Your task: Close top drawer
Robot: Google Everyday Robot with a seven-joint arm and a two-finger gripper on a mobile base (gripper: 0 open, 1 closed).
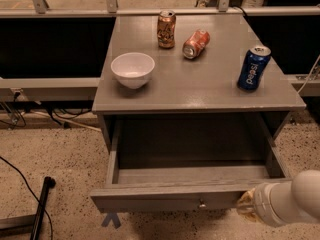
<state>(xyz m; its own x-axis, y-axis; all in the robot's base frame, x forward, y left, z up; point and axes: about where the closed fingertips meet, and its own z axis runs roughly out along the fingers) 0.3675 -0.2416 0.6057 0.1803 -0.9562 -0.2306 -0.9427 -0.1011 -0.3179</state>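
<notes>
Speckled stone floor, with a grey cabinet against a dark railed wall.

- Top drawer (150, 202): pulled well out from under the worktop (200, 89). It is grey wood with a wide, deep box, and the inner floor and both side walls are in view. The front panel is seen steeply from above, so it shows only as a narrow band. A small round metal knob (202, 203) sits at its centre.
- My claw (246, 204): low right, at the right end of the drawer front. It is an amber blur ahead of my white arm (292, 199). It is shut, but I cannot tell what it holds, or whether it touches the panel.
- The arm is cut off by the right edge.
- On the worktop: white bowl (132, 70), upright brown can (166, 29), orange can (195, 43) on its side, blue Pepsi can (253, 68).
- The cabinet below the drawer is hidden.
</notes>
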